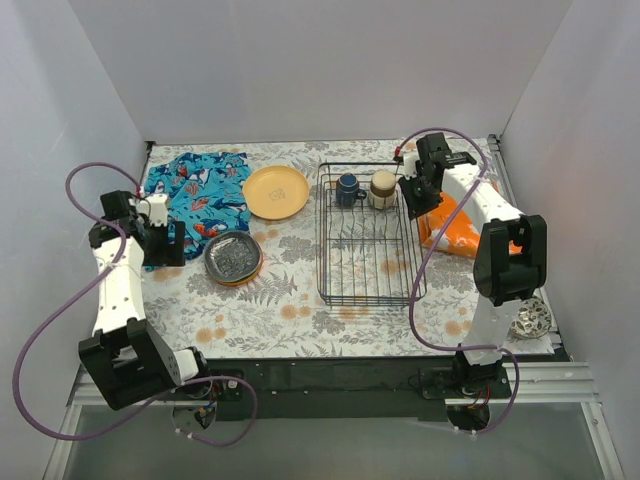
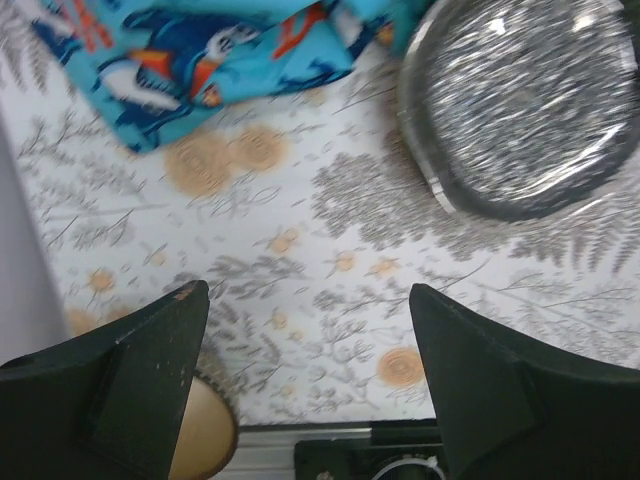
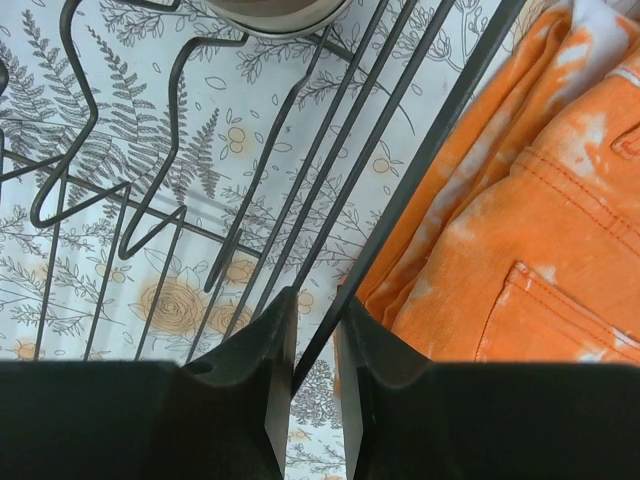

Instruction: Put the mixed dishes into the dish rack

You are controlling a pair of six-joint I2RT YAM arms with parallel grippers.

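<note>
High overview; close downward wrist views, right sharing dish rack.

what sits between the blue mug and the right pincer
The beige cup, standing in the dish rack beside the blue mug, with the right pincer at the rack's rim on its other side. The top view shows this.

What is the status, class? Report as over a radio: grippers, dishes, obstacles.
Left gripper open, near grey plate. Right gripper shut on dish rack rim. Mug, cup racked; yellow plate out. Orange cloth beside rack.
</note>
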